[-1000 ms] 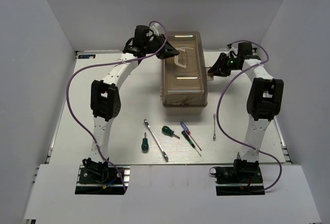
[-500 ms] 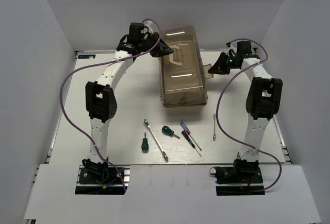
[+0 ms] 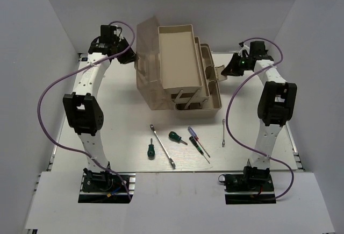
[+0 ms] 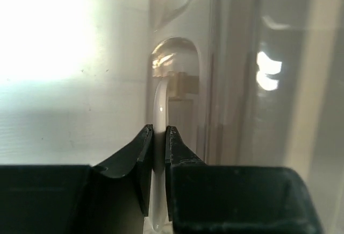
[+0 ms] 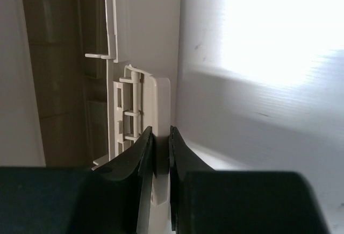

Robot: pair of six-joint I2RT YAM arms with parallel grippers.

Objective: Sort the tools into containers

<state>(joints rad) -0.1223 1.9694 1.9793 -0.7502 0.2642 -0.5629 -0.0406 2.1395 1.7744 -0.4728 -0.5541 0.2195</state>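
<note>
A white table [image 3: 129, 129] is enclosed by pale walls. The left gripper [image 4: 156, 134] is clamped on the pale handle [image 4: 159, 99] of the translucent lid [image 3: 146, 51], which has been swung open leftward within the last second. The right gripper [image 5: 157, 134] is pinched on a side latch [image 5: 158, 97]. The toolbox [image 3: 212, 102] compartments are thereby exposed for sorting. A long wrench [image 3: 162, 147] and the other tools are left lying on the table, in front of the toolbox.

Top view: the upper tray [image 3: 174, 56] covers the lower compartments of the toolbox [image 3: 210, 105]; their contents cannot be determined. Contact between the left gripper [image 3: 132, 57] and the lid [image 3: 146, 40] is too small to resolve.

Left wrist view: the pale handle [image 4: 159, 110] exits the bottom edge.

Right wrist view: the beige tab [image 5: 160, 105], possibly a latch, is cut off below.
</note>
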